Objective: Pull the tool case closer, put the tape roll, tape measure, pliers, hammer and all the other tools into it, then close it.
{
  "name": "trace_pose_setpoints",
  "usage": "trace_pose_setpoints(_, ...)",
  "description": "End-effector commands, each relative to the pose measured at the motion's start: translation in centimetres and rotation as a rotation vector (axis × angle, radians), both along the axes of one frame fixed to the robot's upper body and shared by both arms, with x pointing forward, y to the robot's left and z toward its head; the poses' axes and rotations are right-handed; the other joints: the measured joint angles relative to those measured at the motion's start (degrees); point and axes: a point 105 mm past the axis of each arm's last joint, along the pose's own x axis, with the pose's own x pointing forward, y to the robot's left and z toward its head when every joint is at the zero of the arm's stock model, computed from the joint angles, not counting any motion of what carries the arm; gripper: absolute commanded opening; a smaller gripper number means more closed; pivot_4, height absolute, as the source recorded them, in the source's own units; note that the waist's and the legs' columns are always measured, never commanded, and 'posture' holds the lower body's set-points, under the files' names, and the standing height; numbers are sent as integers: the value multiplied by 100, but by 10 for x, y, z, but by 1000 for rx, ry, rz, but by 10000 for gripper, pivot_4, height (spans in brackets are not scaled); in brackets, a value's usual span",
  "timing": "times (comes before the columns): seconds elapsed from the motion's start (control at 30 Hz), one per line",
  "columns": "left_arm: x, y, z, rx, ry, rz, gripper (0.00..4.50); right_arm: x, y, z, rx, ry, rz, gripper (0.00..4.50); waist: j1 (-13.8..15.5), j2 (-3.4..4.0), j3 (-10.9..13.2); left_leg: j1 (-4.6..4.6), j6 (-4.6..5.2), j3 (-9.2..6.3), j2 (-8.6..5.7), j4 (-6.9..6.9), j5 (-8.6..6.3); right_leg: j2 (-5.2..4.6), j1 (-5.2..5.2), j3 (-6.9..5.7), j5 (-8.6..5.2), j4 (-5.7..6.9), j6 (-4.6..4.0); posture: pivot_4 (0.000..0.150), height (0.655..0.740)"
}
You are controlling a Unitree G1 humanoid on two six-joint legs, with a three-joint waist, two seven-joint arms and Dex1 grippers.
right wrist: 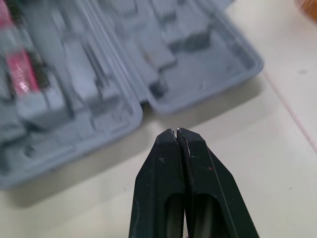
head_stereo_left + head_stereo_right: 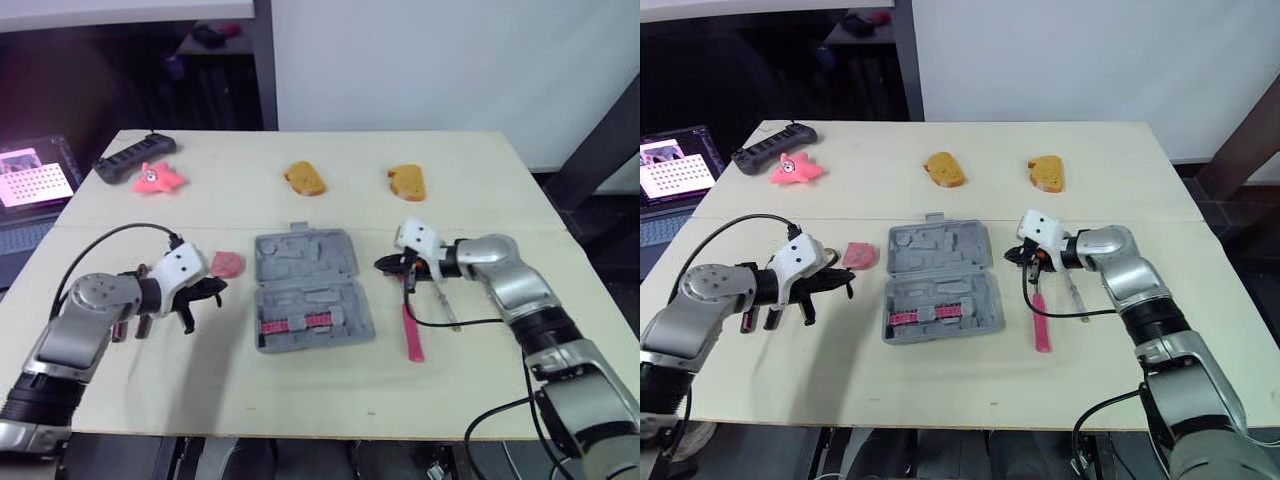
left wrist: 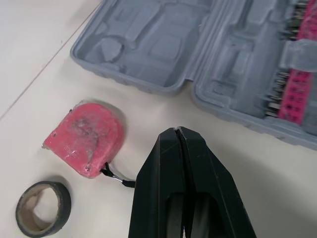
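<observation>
open grey tool case (image 2: 310,290) flat in the middle of the table (image 2: 470,390), lid half toward 12 o'clock, deep half toward 6 o'clock. a pink strip of small bits (image 2: 297,323) tucked in the near half. empty shaped holes in the lid half.

left gripper (image 2: 207,290) at 9 o'clock from the case, low over the table, both black fingers squeezed tight together with nothing between them. tips aimed toward the case.

pink tape measure (image 2: 227,264) on the table at 10 o'clock from the case, just beside its edge, not inside. close to the left gripper at about 1 o'clock from it, but not held. a small black loop at its corner. dark tape roll (image 3: 43,208) lying flat near the tape measure, not touching it.

right gripper (image 2: 385,264) at 2 o'clock from the case, just off its right edge, fingers clenched with no gap and nothing in them. pointed at the case.

a red-handled tool (image 2: 412,335) flat on the table at 4 o'clock from the case, below the right gripper. a thin pale tool (image 2: 447,305) next to it, farther toward 3 o'clock. hard to tell what kind.

far back toward 12 o'clock, two orange bread-like pieces (image 2: 305,178) side by side. at 10 o'clock by the far corner, a pink star toy (image 2: 157,178) touching a long black box (image 2: 135,155).
</observation>
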Motion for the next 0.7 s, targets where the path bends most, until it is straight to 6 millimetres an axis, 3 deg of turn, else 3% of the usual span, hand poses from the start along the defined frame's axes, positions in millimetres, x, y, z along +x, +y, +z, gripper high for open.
trace_pose_setpoints(0.03,6,-5,-9,19,0,0,0,10,8,-5,-60,-43,32,287,-4,0,0,0,0,0,0,0,0,0,0,0,0,2,0,1500,7377)
trace_pose_setpoints(0.3,19,-17,-27,-37,3,61,0,22,24,-23,-83,-51,19,287,2,1,0,2,-2,-7,-1,3,1,-1,-1,-6,2,13,-3,1500,7377)
trace_pose_setpoints(0.7,37,-49,-40,-62,22,-5,0,15,40,-29,-47,7,103,287,0,2,-2,3,-5,-20,-4,7,3,-2,4,-16,2,21,-3,1500,7377)
